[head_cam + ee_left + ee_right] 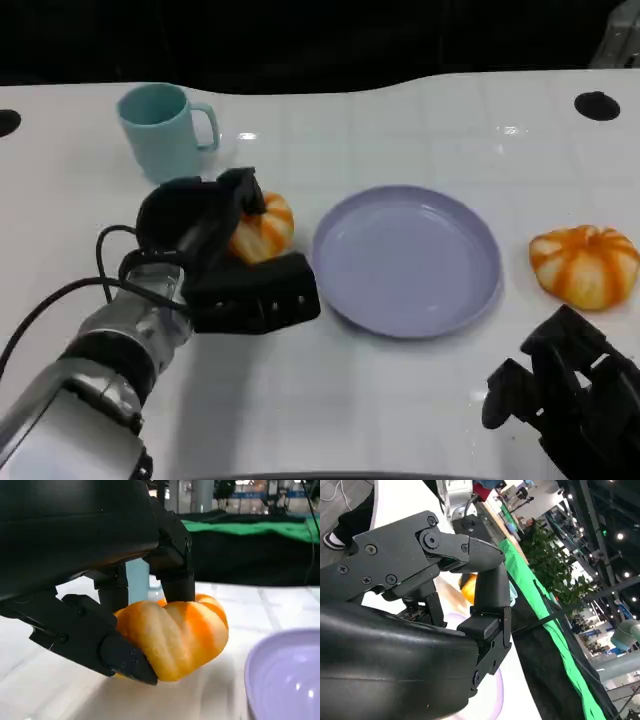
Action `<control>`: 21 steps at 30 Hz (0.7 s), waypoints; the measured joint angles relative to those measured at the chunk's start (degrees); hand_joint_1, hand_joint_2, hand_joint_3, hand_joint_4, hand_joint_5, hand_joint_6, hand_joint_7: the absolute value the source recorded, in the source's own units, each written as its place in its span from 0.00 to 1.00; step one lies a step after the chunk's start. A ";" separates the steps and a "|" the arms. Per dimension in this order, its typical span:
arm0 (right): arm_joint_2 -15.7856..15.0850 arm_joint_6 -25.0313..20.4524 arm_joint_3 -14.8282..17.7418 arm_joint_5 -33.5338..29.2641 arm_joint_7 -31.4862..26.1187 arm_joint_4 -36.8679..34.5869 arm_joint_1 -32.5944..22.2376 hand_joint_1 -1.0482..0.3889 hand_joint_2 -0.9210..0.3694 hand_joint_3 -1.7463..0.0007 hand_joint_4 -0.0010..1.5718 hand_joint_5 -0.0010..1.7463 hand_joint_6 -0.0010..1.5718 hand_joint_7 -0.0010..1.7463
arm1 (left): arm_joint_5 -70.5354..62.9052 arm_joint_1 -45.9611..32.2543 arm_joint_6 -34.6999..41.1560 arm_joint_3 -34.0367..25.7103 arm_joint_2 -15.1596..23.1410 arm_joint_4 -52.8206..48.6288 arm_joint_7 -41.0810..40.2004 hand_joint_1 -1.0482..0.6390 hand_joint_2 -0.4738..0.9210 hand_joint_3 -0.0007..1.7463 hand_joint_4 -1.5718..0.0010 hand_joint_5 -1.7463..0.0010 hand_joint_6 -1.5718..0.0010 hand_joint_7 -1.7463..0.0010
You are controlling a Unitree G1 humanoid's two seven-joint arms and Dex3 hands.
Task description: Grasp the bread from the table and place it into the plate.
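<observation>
I see the bread (pixel 266 227), an orange-and-cream striped bun, sitting on the white table (pixel 400 400) just left of the plate (pixel 406 260), with my left hand (pixel 225 255) wrapped around it. In the left wrist view the bread (pixel 172 637) is clamped between black fingers (pixel 175 565) pressing on its top and far side and another finger (pixel 95 640) under its near side, so that hand is holding it; its underside looks to be at or barely above the tabletop, and I cannot tell which. The lavender plate is close to the bread, its rim (pixel 255 670) just beside it. A second striped bun (pixel 585 264) lies well apart on the far side of the plate, to the right. My right hand (pixel 570 395) is raised near the table's front edge, in front of that bun, fingers curled inward with nothing in them. A light teal mug (pixel 162 130) stands behind my left hand.
</observation>
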State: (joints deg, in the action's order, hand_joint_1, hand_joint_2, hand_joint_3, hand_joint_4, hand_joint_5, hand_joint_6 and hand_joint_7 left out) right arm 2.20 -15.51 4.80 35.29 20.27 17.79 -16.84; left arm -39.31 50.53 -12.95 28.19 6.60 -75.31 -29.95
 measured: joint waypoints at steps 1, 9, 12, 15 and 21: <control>0.00 0.00 0.00 0.00 0.00 0.00 0.06 0.37 0.15 0.63 0.43 1.00 0.32 0.92 | 0.06 0.02 0.00 -0.21 -0.01 0.04 -0.05 0.56 0.98 0.18 0.45 0.00 0.65 0.00; 0.05 -0.08 0.04 -0.04 -0.82 -0.02 0.05 0.37 0.16 0.63 0.43 1.00 0.33 0.92 | 8.49 4.00 -3.82 -8.18 -0.95 2.31 1.46 0.53 0.80 0.54 0.41 0.00 0.58 0.00; 0.05 -0.09 0.04 -0.04 -0.95 -0.01 0.02 0.37 0.16 0.63 0.43 1.00 0.33 0.92 | 8.53 4.50 -4.17 -8.27 -1.15 2.55 1.50 0.53 0.80 0.55 0.41 0.00 0.58 0.00; 0.05 -0.10 0.04 -0.03 -1.01 -0.01 0.00 0.37 0.16 0.63 0.43 1.00 0.33 0.92 | 8.51 4.50 -4.47 -8.21 -1.40 2.56 2.29 0.54 0.68 0.67 0.38 0.00 0.53 0.00; 0.06 -0.10 -0.21 -0.04 -1.01 -0.01 0.01 0.37 0.16 0.63 0.43 1.00 0.33 0.92 | 7.84 4.91 -8.07 -7.41 -1.68 4.01 2.26 0.55 0.64 0.72 0.37 0.00 0.51 0.00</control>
State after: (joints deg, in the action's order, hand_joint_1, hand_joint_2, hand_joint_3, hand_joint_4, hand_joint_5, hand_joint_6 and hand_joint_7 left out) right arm 2.25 -15.61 4.59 35.26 19.26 17.78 -16.83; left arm -31.48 55.44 -21.02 20.78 4.92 -71.29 -27.69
